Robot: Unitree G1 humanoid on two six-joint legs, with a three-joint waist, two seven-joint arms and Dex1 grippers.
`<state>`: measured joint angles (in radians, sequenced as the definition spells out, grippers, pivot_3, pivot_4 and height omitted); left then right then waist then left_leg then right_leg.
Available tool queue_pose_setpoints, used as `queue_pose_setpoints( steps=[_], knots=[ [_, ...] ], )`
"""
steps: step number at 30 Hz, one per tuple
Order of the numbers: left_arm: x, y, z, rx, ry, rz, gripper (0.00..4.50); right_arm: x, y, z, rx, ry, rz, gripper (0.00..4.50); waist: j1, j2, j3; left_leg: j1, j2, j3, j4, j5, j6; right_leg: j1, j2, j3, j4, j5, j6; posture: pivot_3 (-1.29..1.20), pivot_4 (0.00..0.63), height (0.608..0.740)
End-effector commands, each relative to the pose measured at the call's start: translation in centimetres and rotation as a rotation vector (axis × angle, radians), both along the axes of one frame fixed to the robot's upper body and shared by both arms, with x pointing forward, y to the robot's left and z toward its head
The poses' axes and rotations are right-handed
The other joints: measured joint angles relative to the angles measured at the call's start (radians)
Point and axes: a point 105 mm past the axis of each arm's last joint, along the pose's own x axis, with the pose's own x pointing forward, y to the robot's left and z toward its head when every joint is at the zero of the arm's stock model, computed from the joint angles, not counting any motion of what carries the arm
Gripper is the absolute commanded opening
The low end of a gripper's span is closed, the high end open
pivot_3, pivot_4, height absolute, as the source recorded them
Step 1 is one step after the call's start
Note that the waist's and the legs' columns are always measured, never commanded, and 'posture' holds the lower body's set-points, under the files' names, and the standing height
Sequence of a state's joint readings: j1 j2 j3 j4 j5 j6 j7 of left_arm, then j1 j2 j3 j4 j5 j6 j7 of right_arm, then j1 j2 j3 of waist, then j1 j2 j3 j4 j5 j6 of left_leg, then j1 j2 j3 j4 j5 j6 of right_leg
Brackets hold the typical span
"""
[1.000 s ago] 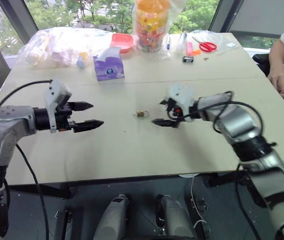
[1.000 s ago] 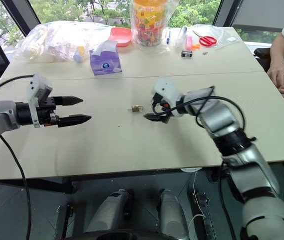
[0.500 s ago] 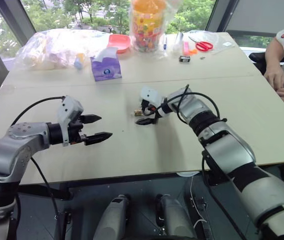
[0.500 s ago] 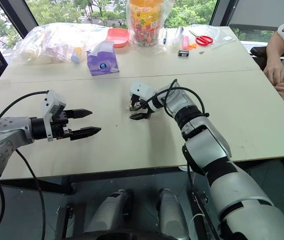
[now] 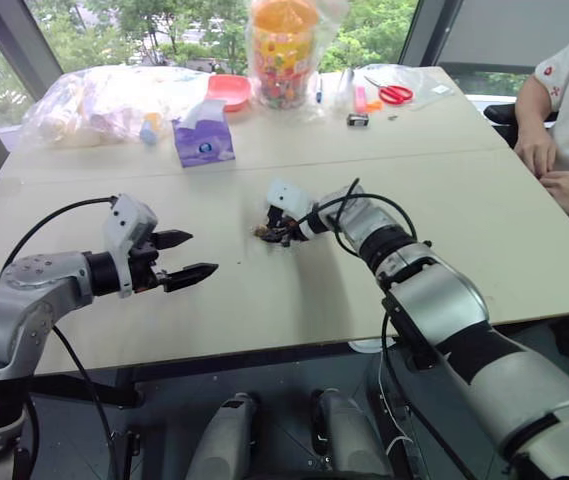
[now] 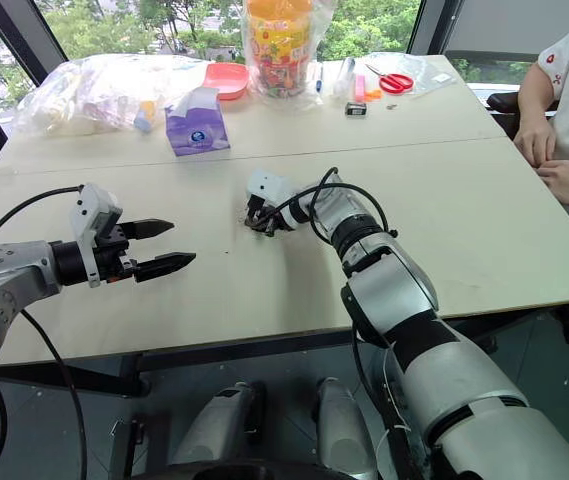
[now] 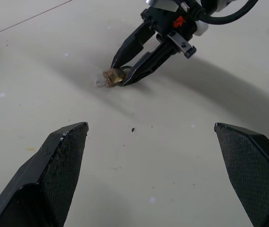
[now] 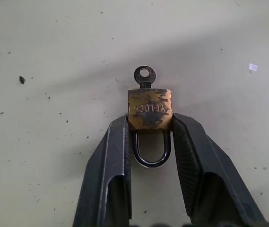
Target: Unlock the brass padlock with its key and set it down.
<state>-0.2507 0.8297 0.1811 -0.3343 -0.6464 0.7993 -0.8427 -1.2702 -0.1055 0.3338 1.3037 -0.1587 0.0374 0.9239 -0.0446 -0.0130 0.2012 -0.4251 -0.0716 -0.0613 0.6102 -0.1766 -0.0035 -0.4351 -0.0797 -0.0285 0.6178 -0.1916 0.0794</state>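
Note:
The brass padlock [image 8: 149,109] lies on the pale table [image 5: 264,300] near its middle. Its dark shackle [image 8: 151,158] points back between my right gripper's fingers. The key [image 8: 144,75] sticks out of the far end of the padlock, showing its small ring head. My right gripper [image 8: 149,121] is shut on the padlock's brass body, low over the tabletop [image 7: 120,74]. My left gripper [image 5: 200,254] hangs open a good way to the left of the padlock, pointing toward it, with nothing between its fingers.
Along the far edge stand a purple tissue pack [image 5: 202,138], a clear bag of goods [image 5: 104,95], a pink dish [image 5: 229,88], a bagged jar of sweets [image 5: 282,50], a black clip [image 5: 358,119] and red scissors [image 5: 394,92]. A person's hands [image 5: 539,150] rest at the right edge.
My right gripper has reached left to the padlock and closed its fingers on the brass body. The left gripper has stayed open in about the same place.

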Motion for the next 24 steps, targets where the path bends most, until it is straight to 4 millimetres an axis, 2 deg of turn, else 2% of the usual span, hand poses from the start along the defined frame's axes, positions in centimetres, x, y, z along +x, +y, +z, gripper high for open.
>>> queue_pose_setpoints(
  steps=[1, 5, 7, 9, 12, 16, 19, 22, 24],
  knots=[
    [0.5, 0.4, 1.2, -0.035, -0.041, 0.017, 4.50, 0.3, 0.9, 1.5, 0.028, -0.060, 0.017, 0.68, 0.000, 0.000, 0.000, 0.000, 0.000, 0.000, 0.000, 0.000, 0.000, 0.000, 0.000, 0.000, 0.000, 0.000, 0.000, 0.00, 0.150, 0.740],
    [1.5, 1.2, 1.4, -0.088, -0.050, 0.063, 4.50, 0.9, 1.3, 4.3, 0.040, -0.227, 0.070, 0.68, 0.000, 0.000, 0.000, 0.000, 0.000, 0.000, 0.000, 0.000, 0.000, -0.001, 0.000, 0.000, 0.001, 0.000, 0.000, 0.00, 0.150, 0.740],
    [2.5, 1.3, 2.2, -0.177, -0.059, 0.078, 4.50, 0.6, 1.4, 7.0, 0.073, -0.392, 0.158, 0.68, 0.005, 0.001, 0.001, 0.000, 0.000, 0.000, 0.000, 0.000, 0.000, -0.001, 0.000, 0.000, 0.000, 0.000, 0.001, 0.00, 0.150, 0.740],
    [3.0, 1.2, 3.0, -0.254, -0.060, 0.071, 4.50, -0.1, 1.4, 8.8, 0.098, -0.512, 0.216, 0.68, 0.008, 0.001, 0.001, -0.002, 0.000, 0.000, 0.000, 0.000, 0.000, -0.002, 0.000, 0.000, 0.000, 0.002, 0.003, 0.00, 0.150, 0.740],
    [3.7, 0.4, 4.7, -0.367, -0.062, 0.013, 4.50, -2.3, 0.8, 11.2, 0.137, -0.703, 0.283, 0.68, 0.009, 0.000, 0.000, -0.002, 0.000, 0.000, 0.001, 0.000, 0.000, -0.001, -0.001, 0.000, 0.000, 0.002, 0.004, 0.00, 0.150, 0.740],
    [4.6, -0.6, 6.5, -0.488, -0.046, -0.074, 4.50, -5.1, 0.1, 11.8, 0.094, -0.852, 0.351, 0.68, 0.011, -0.001, 0.000, -0.002, 0.000, 0.000, 0.001, 0.000, 0.000, -0.001, -0.001, 0.000, 0.001, 0.002, 0.004, 0.00, 0.150, 0.740],
    [4.9, -1.0, 7.2, -0.515, -0.038, -0.116, 4.50, -5.9, 0.1, 12.4, 0.099, -0.882, 0.342, 0.68, 0.001, 0.000, 0.000, -0.002, 0.000, 0.001, 0.002, 0.000, 0.000, -0.001, -0.001, 0.000, 0.001, 0.002, 0.004, 0.00, 0.150, 0.740],
    [5.2, -1.9, 7.3, -0.508, -0.022, -0.176, 3.67, -6.4, 0.1, 13.5, 0.093, -0.943, 0.321, 0.68, 0.003, -0.001, 0.000, -0.001, 0.001, 0.001, 0.002, 0.001, 0.000, -0.001, 0.000, 0.000, 0.001, 0.002, 0.003, 0.00, 0.150, 0.740],
    [5.4, -2.3, 7.3, -0.502, -0.014, -0.198, 2.90, -6.5, 0.1, 13.8, 0.081, -0.962, 0.315, 0.68, 0.004, -0.001, 0.000, -0.001, 0.001, 0.001, 0.002, 0.001, 0.000, 0.000, 0.000, 0.000, 0.001, 0.001, 0.003, 0.00, 0.150, 0.740]
  ],
)
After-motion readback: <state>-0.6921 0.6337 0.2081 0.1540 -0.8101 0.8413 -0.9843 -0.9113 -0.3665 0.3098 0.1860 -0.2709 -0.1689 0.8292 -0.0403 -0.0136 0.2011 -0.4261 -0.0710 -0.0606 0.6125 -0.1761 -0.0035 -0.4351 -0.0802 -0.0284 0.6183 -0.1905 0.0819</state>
